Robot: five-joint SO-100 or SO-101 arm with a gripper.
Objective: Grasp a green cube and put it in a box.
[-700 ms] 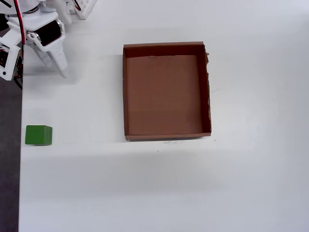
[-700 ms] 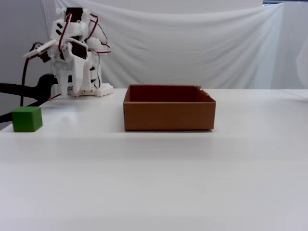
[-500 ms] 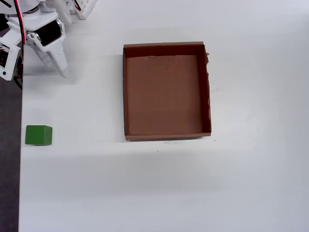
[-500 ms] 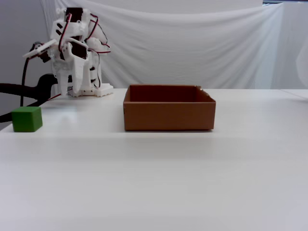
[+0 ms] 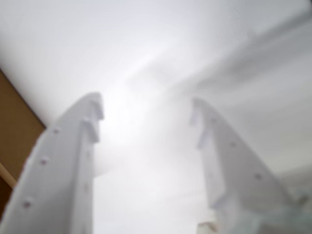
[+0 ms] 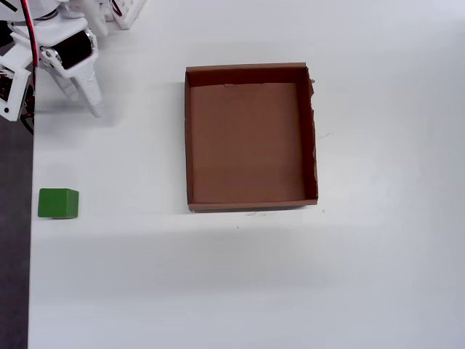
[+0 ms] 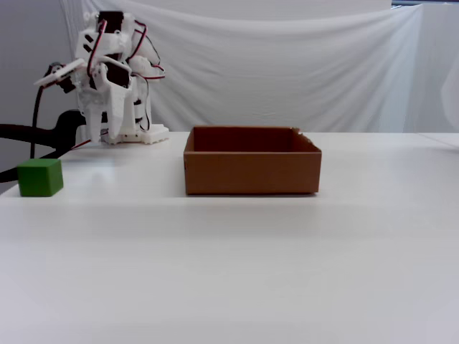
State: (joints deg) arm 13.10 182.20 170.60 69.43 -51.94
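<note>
A white table [image 6: 218,291] stands before a white draped backdrop [image 7: 287,64]. In the overhead view, one green cube [image 6: 58,203] sits at the table's left edge, well left of the one box [image 6: 189,145]. The gripper [image 5: 146,122], above the cube in that view, has its jaws spread apart, holding nothing.

White table [image 6: 218,291] spreading beneath and ahead of the jaws; white draped cloth [image 7: 287,64] hanging behind them; dark strip of floor [image 6: 13,276] alongside.
</note>
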